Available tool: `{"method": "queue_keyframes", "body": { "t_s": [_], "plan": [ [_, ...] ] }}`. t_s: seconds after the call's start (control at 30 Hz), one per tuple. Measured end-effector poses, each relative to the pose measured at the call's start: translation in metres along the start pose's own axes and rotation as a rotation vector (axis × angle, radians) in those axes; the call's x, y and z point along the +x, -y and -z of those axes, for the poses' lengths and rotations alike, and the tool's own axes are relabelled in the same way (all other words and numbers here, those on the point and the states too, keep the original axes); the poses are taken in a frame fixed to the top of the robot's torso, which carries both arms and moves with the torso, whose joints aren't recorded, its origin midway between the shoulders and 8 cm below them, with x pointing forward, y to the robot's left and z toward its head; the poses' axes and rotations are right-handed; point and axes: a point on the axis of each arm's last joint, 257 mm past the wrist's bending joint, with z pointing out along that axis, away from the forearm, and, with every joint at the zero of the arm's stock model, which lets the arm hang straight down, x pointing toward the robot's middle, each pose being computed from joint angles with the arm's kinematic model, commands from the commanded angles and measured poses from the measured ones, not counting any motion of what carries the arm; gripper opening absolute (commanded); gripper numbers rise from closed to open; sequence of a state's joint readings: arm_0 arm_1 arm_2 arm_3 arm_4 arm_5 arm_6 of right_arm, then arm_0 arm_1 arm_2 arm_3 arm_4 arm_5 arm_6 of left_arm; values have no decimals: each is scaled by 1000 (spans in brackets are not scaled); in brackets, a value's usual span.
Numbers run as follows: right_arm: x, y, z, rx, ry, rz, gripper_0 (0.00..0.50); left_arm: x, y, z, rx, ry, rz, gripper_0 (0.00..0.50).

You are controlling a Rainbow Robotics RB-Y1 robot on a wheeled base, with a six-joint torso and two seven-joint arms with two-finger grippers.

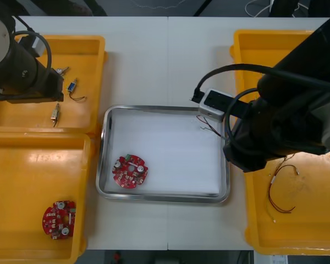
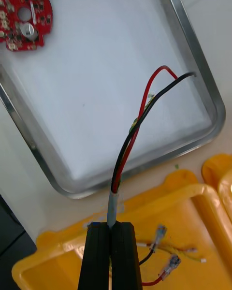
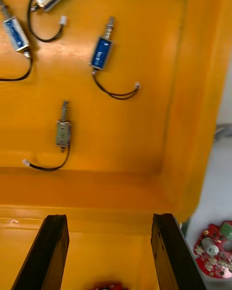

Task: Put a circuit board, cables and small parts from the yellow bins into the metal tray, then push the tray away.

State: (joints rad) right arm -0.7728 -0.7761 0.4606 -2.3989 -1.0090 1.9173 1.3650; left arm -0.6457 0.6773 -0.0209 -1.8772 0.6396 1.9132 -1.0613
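- Cable (image 2: 133, 135) — thin red and black wires gathered in a short grey sleeve. It hangs from the right tool, with its free ends over the white floor of the shiny metal tray (image 2: 193, 43), close to the tray's right rim. Whether the ends touch the floor cannot be told.
- Holder: right tool (image 2: 111, 228), black fingers clenched on the grey sleeve and almost together. It is poised above the rim of the near right yellow bin (image 1: 313, 231), just beside the tray.
- Idle: left tool (image 3: 108, 217), fingers spread with nothing between them. It is over the far left yellow bin (image 1: 91, 49), near the small metal parts (image 3: 101, 53) with thin black leads.
- Already in the tray: round red circuit board (image 1: 130, 171), lying flat toward the near left corner, well apart from the cable.
- Stock: second round red circuit board (image 1: 59, 219) in the near left yellow bin (image 1: 22, 165); red and yellow cable (image 1: 280, 192) in the near right yellow bin.
- Support: light tabletop (image 1: 165, 55).
- Handling, as judged: very light, limp and springy, and the smooth insulation is likely to slip. The bare ends look delicate.
- Best hold, as judged: the grey sleeve, where the wires are bundled — not the single strands. The loose ends may swing or catch on the tray's rim.
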Motion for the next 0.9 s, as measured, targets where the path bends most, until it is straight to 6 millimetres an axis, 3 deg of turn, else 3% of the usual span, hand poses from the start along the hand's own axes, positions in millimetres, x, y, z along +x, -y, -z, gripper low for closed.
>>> {"method": "queue_keyframes", "body": {
  "t_s": [0.23, 0.37, 0.53, 0.7, 0.9],
  "plan": [
    [-34, -16, -23, 1, 35, 213, 0, -10, -31, -10, -17, -12, -78, 500],
    [-34, -24, -41, -21, 1, 344, 0, -26, -43, -16, -19, 28, -119, 500],
    [-32, -22, -56, 36, -37, 386, 0, -44, -55, -31, -16, 73, -70, 500],
    [-34, -23, -69, 93, -68, 547, 0, -58, -63, -47, -2, 102, -20, 500],
    [-32, -28, -89, 100, -77, 561, 21, -76, -66, -63, 10, 164, 2, 500]
  ]
}}
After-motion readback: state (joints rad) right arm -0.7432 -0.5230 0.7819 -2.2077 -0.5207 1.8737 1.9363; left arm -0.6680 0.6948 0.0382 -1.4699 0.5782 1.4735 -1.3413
